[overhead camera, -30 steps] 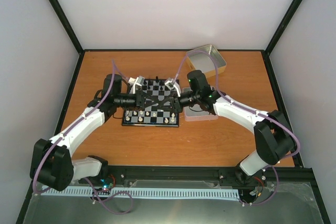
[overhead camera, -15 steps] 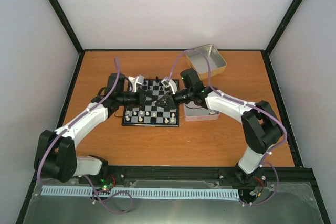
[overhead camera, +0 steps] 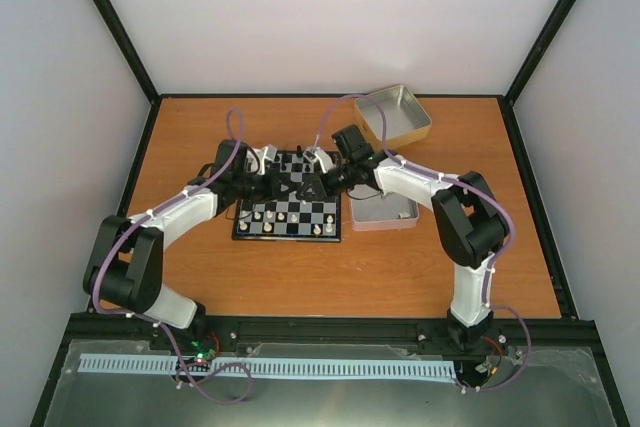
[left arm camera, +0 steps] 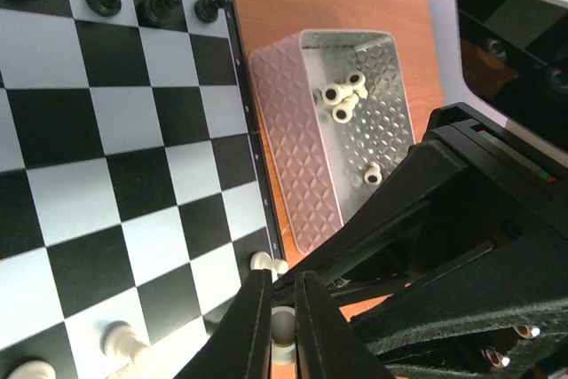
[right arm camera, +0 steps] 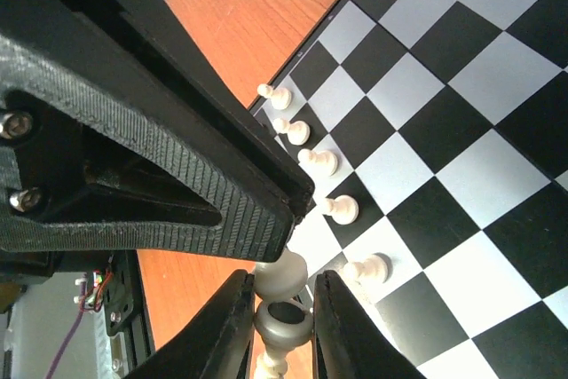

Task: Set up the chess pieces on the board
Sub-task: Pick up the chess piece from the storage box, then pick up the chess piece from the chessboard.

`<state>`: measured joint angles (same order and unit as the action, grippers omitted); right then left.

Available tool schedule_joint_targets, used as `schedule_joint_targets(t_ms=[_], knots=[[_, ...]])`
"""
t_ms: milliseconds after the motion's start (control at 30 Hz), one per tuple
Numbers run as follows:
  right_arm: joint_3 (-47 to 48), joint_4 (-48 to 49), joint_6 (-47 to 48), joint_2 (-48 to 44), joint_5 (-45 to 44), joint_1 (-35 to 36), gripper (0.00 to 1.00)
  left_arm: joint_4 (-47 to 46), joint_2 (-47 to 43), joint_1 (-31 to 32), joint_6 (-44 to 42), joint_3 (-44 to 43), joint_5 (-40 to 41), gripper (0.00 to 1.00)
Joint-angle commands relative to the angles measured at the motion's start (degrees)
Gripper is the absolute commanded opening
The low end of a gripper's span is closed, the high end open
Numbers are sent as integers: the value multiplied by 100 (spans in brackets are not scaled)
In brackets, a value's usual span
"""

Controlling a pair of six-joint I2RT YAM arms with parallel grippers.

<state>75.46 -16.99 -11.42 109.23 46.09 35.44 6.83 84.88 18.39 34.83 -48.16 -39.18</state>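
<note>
From above, the board (overhead camera: 290, 238) lies mid-table with black pieces along its far rows. Cream chess pieces (overhead camera: 272, 216) stand on its 2 near rows, and the nearest row shows gaps. The left gripper (overhead camera: 291, 188) and right gripper (overhead camera: 311, 187) meet tip to tip over the board's middle. A near tin (overhead camera: 385, 219) sits just beside the board's right edge. A second tin (overhead camera: 393, 115) lies well apart at the far right.

In the left wrist view, the left fingers are clamped on 1 held piece (left arm camera: 282, 330), up in the air near the board's right edge. The near tin holds 4 loose cream pieces (left arm camera: 342, 99), 3 bunched together and 1 apart.

In the right wrist view, the right fingers stand narrowly parted, close on either side of the same held piece. I cannot tell whether they press it. A line of 5 cream pawns (right arm camera: 324, 161) stands along the board's edge.

The setup looks well along but unfinished. The held piece and the 4 pieces in the tin have yet to be placed.
</note>
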Motion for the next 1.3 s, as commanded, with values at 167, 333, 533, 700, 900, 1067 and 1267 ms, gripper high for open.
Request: schedule_joint_targets(t_ms=[167,333,533,700,900,1067,1267], knots=[[566,-867,-244,497,-182,-81,21,-498,244,-20,-250,-205,316,1],[479,-889,-264,494,-424,-81,20,-460,235,-20,-297,-152,756,1],[458,-1022,-360,323,-1405,-58,25,-363,242,-19,-251,-127,1239,1],[482,-1384,-523,235,-2550,85,36,-219,16,-20,-228,-65,1662,1],[652,-1643,-383,307,-3216,294,37,-60,-138,-12,-290,15,1666,1],[971,-1995,-203,576,-3651,388,38,81,-214,-5,-308,85,1673,1],[1219,-2069,-270,760,-3630,485,40,108,-291,43,-330,138,1650,1]])
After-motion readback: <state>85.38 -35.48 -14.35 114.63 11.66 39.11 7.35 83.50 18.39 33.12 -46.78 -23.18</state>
